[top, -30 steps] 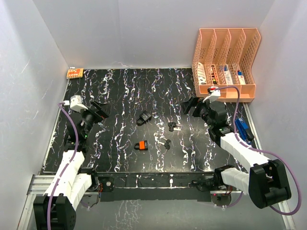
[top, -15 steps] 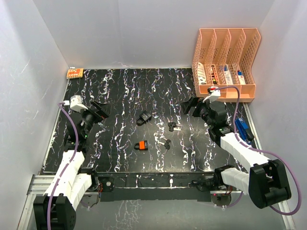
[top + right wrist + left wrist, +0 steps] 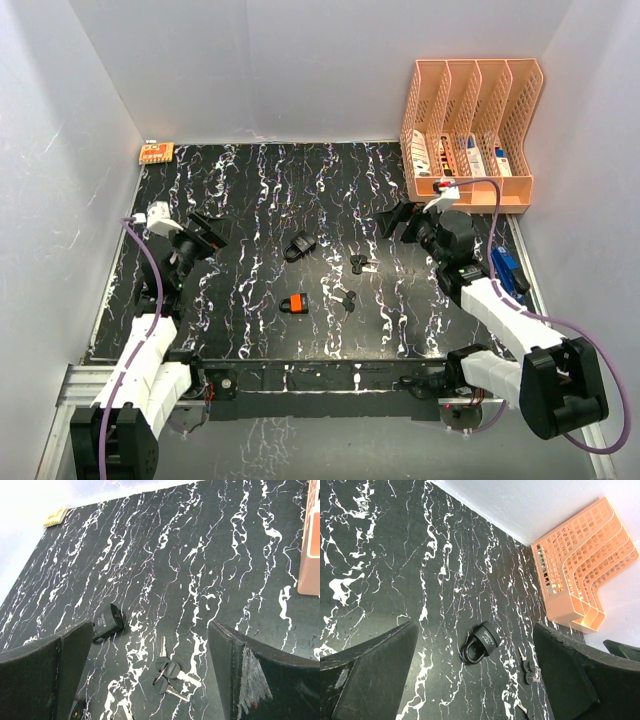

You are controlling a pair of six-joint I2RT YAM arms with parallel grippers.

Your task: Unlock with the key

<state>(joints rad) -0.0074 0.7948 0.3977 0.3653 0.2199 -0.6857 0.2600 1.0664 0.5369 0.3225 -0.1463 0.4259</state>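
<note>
A black padlock (image 3: 298,245) lies on the black marbled table (image 3: 250,190), also in the left wrist view (image 3: 481,643) and the right wrist view (image 3: 106,622). An orange padlock (image 3: 293,304) lies nearer the front. Three black-headed keys (image 3: 359,264) lie right of the black padlock, also in the right wrist view (image 3: 168,672) and the left wrist view (image 3: 528,669). Another key set (image 3: 347,299) lies right of the orange padlock. My left gripper (image 3: 205,232) is open and empty, left of the black padlock. My right gripper (image 3: 400,220) is open and empty, right of the keys.
An orange file rack (image 3: 470,130) holding small items stands at the back right, also in the left wrist view (image 3: 582,565). A small orange card (image 3: 154,152) lies at the back left corner. A blue object (image 3: 505,270) sits by the right arm.
The left wrist has shifted slightly; the right arm has barely moved. Padlocks and keys lie where they were.
</note>
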